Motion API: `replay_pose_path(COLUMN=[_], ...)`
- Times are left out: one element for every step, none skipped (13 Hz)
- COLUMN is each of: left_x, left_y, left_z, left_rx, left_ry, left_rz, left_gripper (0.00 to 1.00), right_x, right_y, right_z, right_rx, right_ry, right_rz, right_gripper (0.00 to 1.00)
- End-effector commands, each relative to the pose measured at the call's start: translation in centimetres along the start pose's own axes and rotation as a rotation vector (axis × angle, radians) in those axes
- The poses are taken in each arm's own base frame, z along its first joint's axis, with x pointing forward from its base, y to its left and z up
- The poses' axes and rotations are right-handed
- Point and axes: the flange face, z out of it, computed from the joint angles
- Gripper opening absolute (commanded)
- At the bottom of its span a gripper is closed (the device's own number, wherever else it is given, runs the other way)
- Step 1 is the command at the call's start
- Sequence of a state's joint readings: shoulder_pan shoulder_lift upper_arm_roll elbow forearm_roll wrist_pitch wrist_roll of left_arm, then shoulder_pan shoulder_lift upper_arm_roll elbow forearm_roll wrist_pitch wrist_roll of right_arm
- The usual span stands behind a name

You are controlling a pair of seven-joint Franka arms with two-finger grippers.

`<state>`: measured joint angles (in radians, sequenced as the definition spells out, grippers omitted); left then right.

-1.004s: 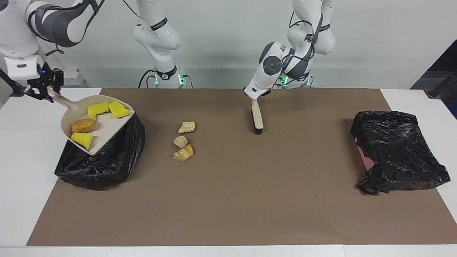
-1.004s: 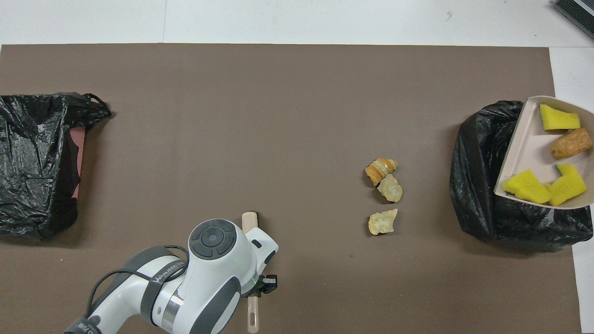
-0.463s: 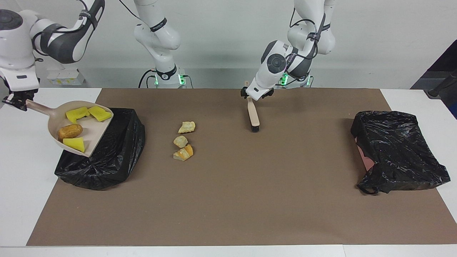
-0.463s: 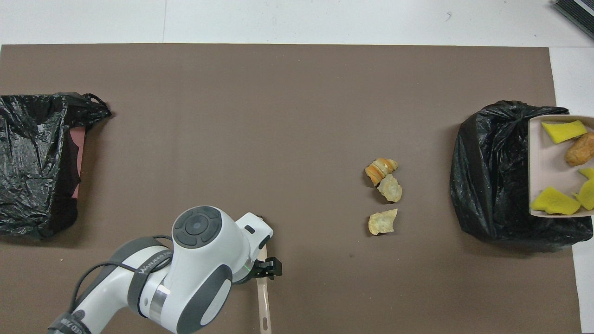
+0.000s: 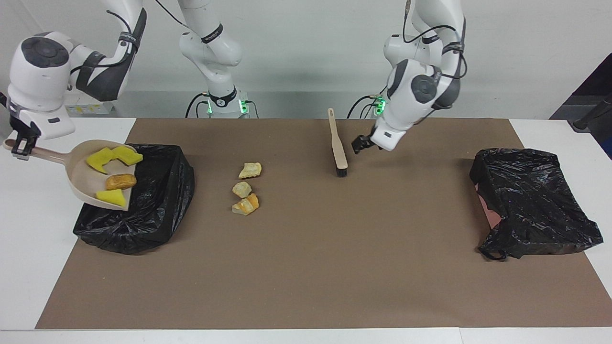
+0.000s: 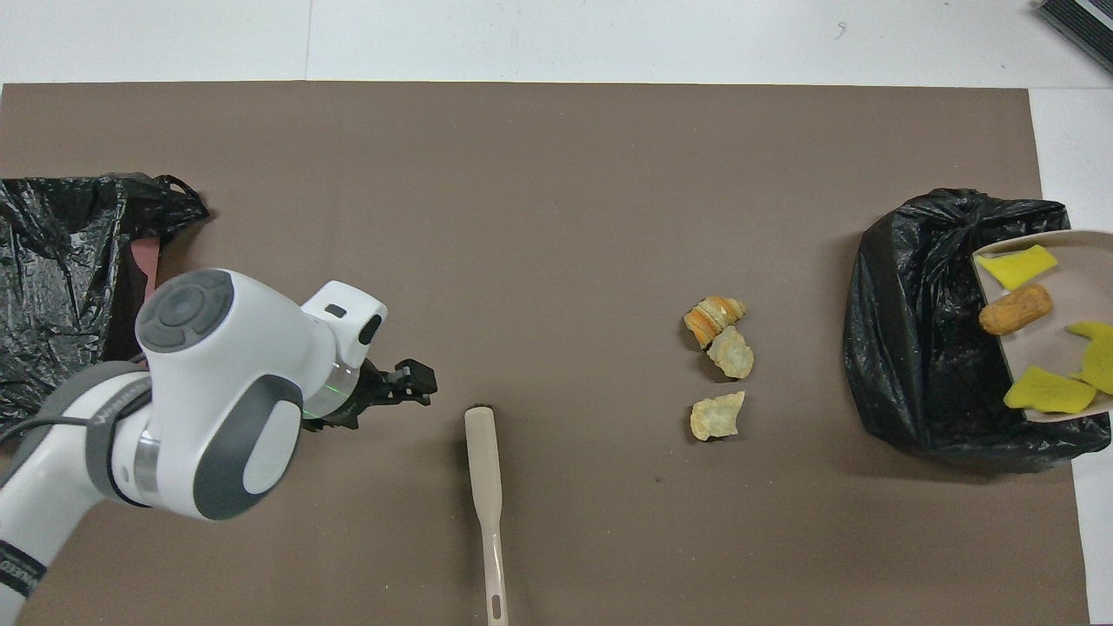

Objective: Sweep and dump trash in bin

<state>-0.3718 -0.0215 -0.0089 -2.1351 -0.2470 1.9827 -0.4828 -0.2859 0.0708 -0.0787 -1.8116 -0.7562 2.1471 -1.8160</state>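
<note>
My right gripper [image 5: 19, 145] is shut on the handle of the beige dustpan [image 5: 81, 165]. The pan hangs tilted over the black-bagged bin [image 5: 136, 210] at the right arm's end of the table. In the pan lie some trash scraps: yellow sponge bits [image 5: 100, 158] and an orange-brown lump [image 5: 120, 180]. Three pale crumbly chunks [image 5: 245, 189] sit in a row on the brown mat. The brush [image 5: 338, 145] lies free on the mat. My left gripper [image 5: 362, 143] hovers open just beside it, toward the left arm's end. From overhead: left gripper [image 6: 409, 387], brush [image 6: 483, 461], chunks [image 6: 729, 355], bin [image 6: 922, 348].
A second crumpled black bag [image 5: 533, 200] lies at the left arm's end of the mat, also seen from overhead as the bag [image 6: 61, 287]. A brown mat [image 5: 311, 267] covers most of the white table.
The left gripper opened, let go of the brush and swung away toward the left arm's end. The right arm tipped the dustpan further over the bin, and the scraps slid toward its lip.
</note>
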Motion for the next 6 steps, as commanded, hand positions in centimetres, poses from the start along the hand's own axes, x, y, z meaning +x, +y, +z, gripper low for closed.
replay_pose_path(left_x=[5.1,6.6,7.8,8.7,9.8,11.3], left_y=[-1.3,-2.5,-3.6,-4.4,-5.8,-8.0], left_z=[-2.1,-3.1,-4.3,-5.7,-7.5,-10.3], left_rx=[0.024,0.021,0.012,0.004,-0.006,-0.018], left_ry=[0.064,0.083,0.104,0.131,0.165,0.216], left_rz=[0.111,0.156,0.197,0.238,0.257,0.253], left_gripper=[1.0,1.0,1.0,1.0,1.0,1.0], right_x=[1.0,1.1,1.2,1.3,1.3,1.6], right_y=[1.0,1.3,1.5,1.9,2.1,2.4], right_z=[-1.5,-1.7,-1.8,-1.8,-1.9,-2.3], right_rx=[-0.025,-0.039,-0.056,-0.073,-0.084,-0.088], right_ry=[-0.061,-0.068,-0.079,-0.091,-0.112,-0.139], right_rz=[-0.171,-0.2,-0.248,-0.295,-0.328,-0.353], right_gripper=[0.0,0.0,0.0,0.0,0.0,0.0])
